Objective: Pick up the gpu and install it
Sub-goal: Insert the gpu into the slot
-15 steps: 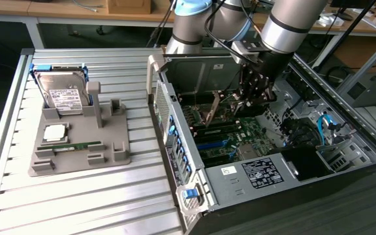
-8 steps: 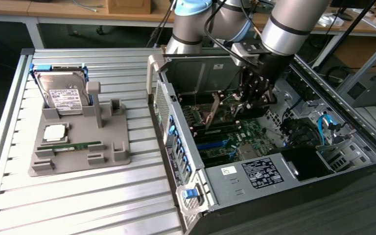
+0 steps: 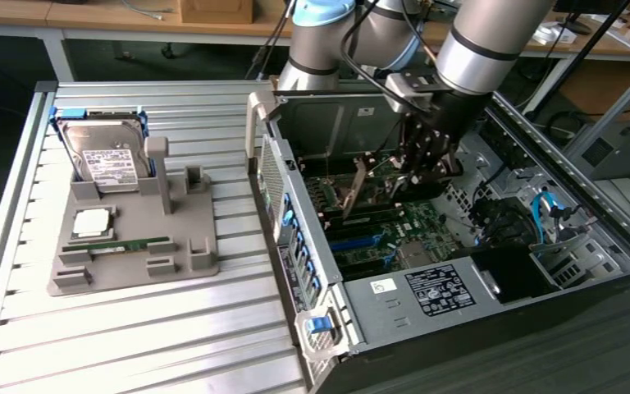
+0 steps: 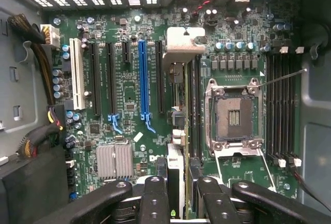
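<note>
Tabletop (image 3: 129, 328) of ribbed metal bears an open steel case (image 3: 403, 328). Inside, the black claw (image 4: 181, 203) grips the thin brownish gpu (image 3: 353, 190), green motherboard (image 4: 124, 100) beneath it.

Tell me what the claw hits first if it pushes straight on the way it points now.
The claw points down into the open case, gripping the gpu edge-on. The card's far edge would probably reach the motherboard first, near a black slot, though depth is unclear.
</note>
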